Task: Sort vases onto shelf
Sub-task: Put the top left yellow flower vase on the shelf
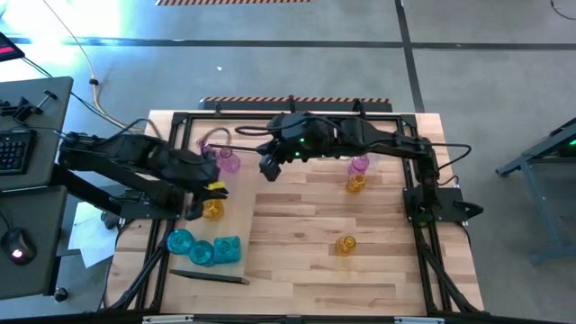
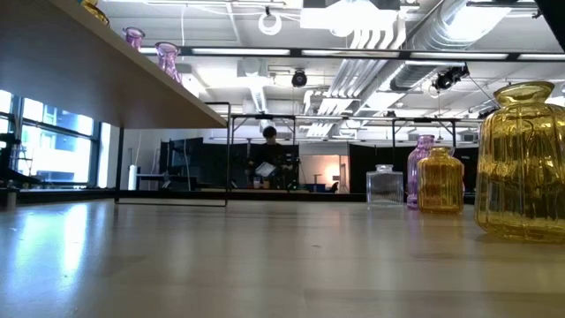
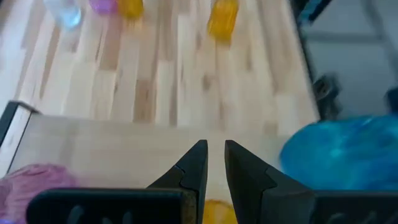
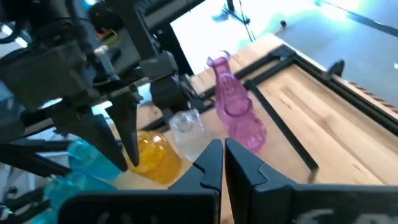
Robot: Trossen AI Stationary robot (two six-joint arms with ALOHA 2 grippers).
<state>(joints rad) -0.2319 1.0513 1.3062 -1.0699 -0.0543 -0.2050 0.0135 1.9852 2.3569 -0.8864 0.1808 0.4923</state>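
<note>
we see the left gripper (image 1: 214,191) poised over a rounded amber-yellow ribbed glass vase (image 1: 212,210) on the pale smooth wooden shelf board (image 3: 124,149); its dark tapered fingers (image 3: 194,167) stand a narrow slit apart, and we cannot tell if they clasp it. the right gripper (image 4: 222,163), clenched on nothing, hangs near a tall pink translucent glass vase (image 4: 235,106). teal glass vases (image 1: 202,247) cluster at the shelf's end.
</note>
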